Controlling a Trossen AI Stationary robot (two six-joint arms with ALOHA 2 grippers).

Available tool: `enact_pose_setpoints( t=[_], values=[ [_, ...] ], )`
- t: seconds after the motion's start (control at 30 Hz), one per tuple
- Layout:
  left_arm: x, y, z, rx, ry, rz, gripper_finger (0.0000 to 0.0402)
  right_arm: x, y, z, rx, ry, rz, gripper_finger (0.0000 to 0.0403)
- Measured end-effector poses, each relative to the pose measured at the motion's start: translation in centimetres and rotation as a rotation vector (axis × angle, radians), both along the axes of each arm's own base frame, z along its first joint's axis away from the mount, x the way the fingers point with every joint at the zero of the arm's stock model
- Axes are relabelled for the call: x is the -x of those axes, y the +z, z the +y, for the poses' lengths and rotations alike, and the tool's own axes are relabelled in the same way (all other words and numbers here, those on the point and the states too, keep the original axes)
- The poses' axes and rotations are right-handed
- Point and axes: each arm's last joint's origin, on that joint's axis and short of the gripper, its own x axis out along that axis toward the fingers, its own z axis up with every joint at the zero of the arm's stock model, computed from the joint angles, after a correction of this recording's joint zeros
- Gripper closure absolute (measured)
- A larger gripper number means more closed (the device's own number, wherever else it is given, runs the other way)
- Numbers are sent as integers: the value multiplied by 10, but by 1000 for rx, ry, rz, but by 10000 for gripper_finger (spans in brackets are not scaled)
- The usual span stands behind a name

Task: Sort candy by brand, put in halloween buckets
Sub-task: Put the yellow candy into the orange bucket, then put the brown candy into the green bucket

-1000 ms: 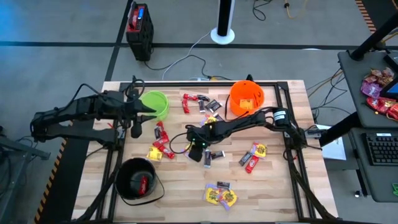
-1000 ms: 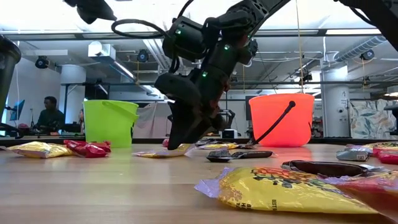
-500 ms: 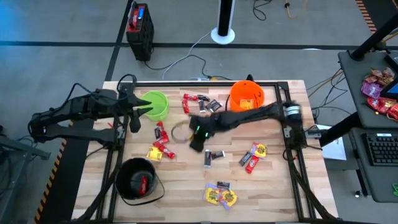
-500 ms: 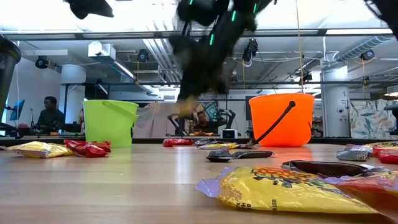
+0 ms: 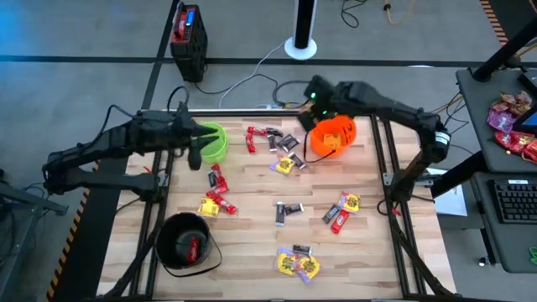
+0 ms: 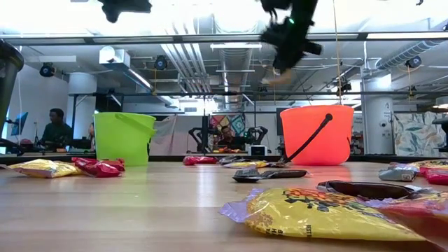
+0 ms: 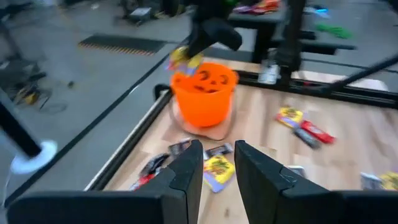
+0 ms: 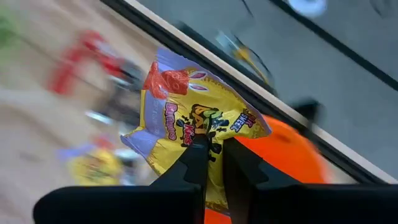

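Small wrapped candies lie scattered on the wooden table: a far cluster (image 5: pixel 268 137), red ones (image 5: pixel 218 189), dark ones (image 5: pixel 289 208), and yellow packets (image 5: pixel 298 264). The orange bucket (image 5: pixel 334 132), green bucket (image 5: pixel 210 141) and black bucket (image 5: pixel 185 243) stand on their bases. A red candy lies in the black bucket. My right gripper (image 5: pixel 312 109) is high over the orange bucket's far-left rim, shut on a yellow candy packet (image 8: pixel 193 121). My left gripper (image 5: pixel 195 149) hovers open beside the green bucket, holding nothing. My right gripper pinches the yellow packet between its two fingers at the middle of one edge (image 8: pixel 208 142). The fingers point down and the packet (image 6: pixel 275 76) hangs below them, lifted clear above the orange bucket (image 6: pixel 316 134). Most of the wrapper spreads out beyond the fingertips.
A black metal frame (image 5: pixel 382 159) runs along the table's edges. Off the table to the right is a desk with a pile of pink-red packets (image 5: pixel 512 117) and a keyboard. A person (image 6: pixel 54 126) sits in the room beyond. Bare wood shows in the table's middle (image 5: pixel 252 226).
My right gripper has risen from the table's middle with the yellow packet. It swung toward the far right, ending high over the orange bucket. My left gripper has shifted slightly toward the right, next to the green bucket.
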Motion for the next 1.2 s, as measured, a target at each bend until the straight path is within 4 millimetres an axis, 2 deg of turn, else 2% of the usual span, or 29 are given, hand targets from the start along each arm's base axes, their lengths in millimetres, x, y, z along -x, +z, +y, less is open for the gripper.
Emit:
enact_pose_setpoints(
  t=[0.1,0.17,0.37,0.53,0.8,1.0,1.2],
  values=[
    [-6,-4,13,83,96,5,325,25,1,-21,-51,-42,65,380],
    [-9,-4,19,146,151,-15,325,39,0,-28,-116,-62,93,380],
    [-13,-4,24,308,240,-45,325,67,-1,-27,-263,-119,212,380],
    [-21,-4,27,360,268,-36,325,64,-13,-33,-270,-95,240,380],
    [-36,-1,33,436,312,13,325,50,-45,-45,-292,-36,323,376],
    [-42,6,35,449,321,159,325,46,-54,-50,-308,-30,345,317],
    [-39,12,31,434,218,326,325,47,-52,-50,-310,-29,331,253]
  ],
)
